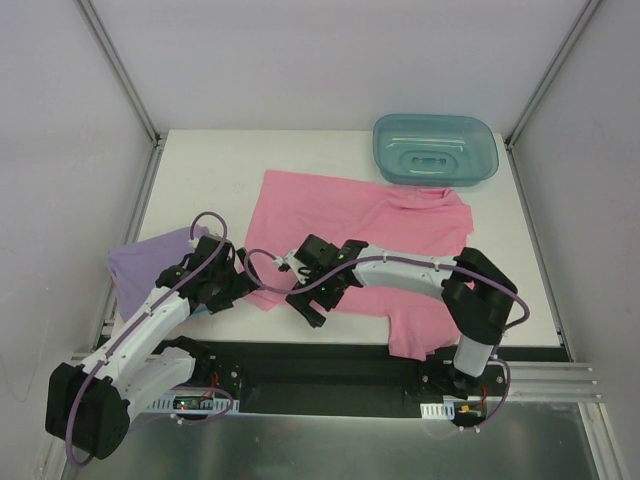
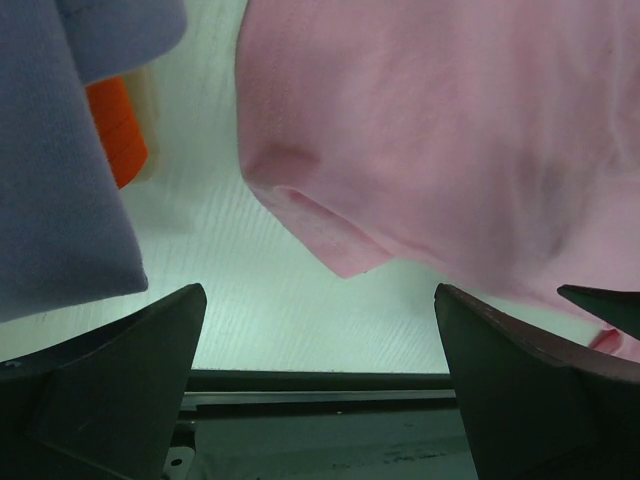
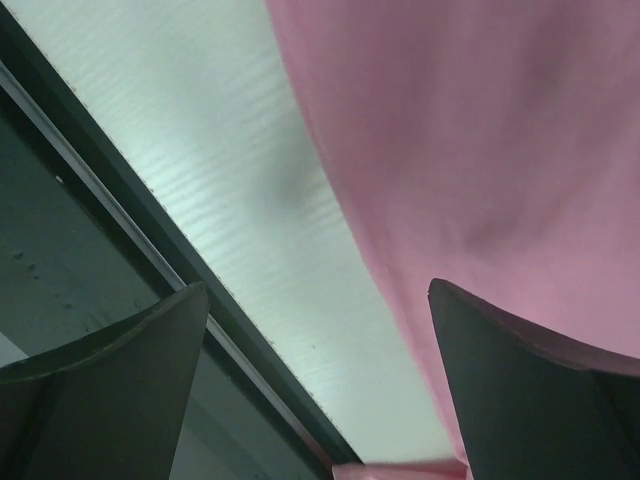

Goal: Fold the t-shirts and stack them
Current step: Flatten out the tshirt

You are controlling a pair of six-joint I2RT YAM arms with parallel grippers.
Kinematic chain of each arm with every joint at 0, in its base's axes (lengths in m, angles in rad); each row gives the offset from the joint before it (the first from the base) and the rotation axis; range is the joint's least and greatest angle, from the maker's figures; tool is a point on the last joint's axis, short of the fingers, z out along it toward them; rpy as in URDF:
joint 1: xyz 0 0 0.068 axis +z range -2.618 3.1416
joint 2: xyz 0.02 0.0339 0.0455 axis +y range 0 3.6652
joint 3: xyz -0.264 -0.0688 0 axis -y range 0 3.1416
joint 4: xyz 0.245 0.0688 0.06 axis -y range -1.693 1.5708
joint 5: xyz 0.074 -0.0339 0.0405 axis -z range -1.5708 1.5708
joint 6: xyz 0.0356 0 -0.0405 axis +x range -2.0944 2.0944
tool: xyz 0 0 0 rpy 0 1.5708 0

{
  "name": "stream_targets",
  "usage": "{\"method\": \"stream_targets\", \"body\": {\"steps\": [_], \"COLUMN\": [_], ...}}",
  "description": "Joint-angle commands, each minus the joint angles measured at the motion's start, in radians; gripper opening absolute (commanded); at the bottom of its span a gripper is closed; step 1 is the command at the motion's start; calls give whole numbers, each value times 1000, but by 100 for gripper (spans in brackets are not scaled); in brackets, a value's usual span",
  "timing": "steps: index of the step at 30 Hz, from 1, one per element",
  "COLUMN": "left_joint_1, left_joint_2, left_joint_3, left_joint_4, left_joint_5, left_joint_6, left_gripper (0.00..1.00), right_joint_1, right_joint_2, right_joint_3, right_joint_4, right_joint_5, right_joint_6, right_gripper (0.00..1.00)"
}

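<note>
A lab test cell: white table (image 1: 200, 170) inside plain panel walls (image 1: 60, 150).

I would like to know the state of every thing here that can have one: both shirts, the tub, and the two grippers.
pink t-shirt: spread out on the table, not folded, one corner near the tub
purple t-shirt: lying at the table's left edge, partly under the left arm
teal tub: upright, empty
left gripper: open, holding nothing
right gripper: open, holding nothing
</note>
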State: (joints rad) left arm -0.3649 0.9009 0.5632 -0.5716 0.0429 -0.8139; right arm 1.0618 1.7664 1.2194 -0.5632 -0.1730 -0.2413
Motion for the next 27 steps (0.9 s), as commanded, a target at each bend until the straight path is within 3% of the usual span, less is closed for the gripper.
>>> {"method": "stream_targets", "body": {"steps": [1, 5, 9, 14, 15, 20, 21, 27], "left_joint_1": [3, 3, 3, 3, 3, 3, 3, 3], "left_joint_2": [-11, 6, 18, 26, 24, 1, -3, -37], "left_joint_3": [-22, -20, -26, -29, -29, -32, -32, -29], "left_joint_4": [-28, -30, -30, -30, -30, -30, -28, -21], "left_joint_5": [-31, -37, -37, -37, -38, -35, -32, 11], "left_joint_6": [-39, -45, -54, -62, -62, -57, -56, -15], "left_gripper": [99, 99, 99, 99, 99, 99, 99, 99], "right_joint_1": [40, 49, 73, 81, 81, 79, 81, 78], "right_joint_2": [42, 87, 113, 123, 117, 70, 42, -73], "right_joint_3": [48, 40, 14, 0, 2, 48, 60, 92], "right_joint_4": [112, 141, 157, 160, 160, 100, 80, 17], "right_joint_5": [24, 95, 167, 271, 286, 415, 434, 513], "right_joint_6": [-12, -3, 0, 19, 33, 89, 100, 114], "right_gripper": [95, 89, 64, 41, 33, 11, 1, 1]}}
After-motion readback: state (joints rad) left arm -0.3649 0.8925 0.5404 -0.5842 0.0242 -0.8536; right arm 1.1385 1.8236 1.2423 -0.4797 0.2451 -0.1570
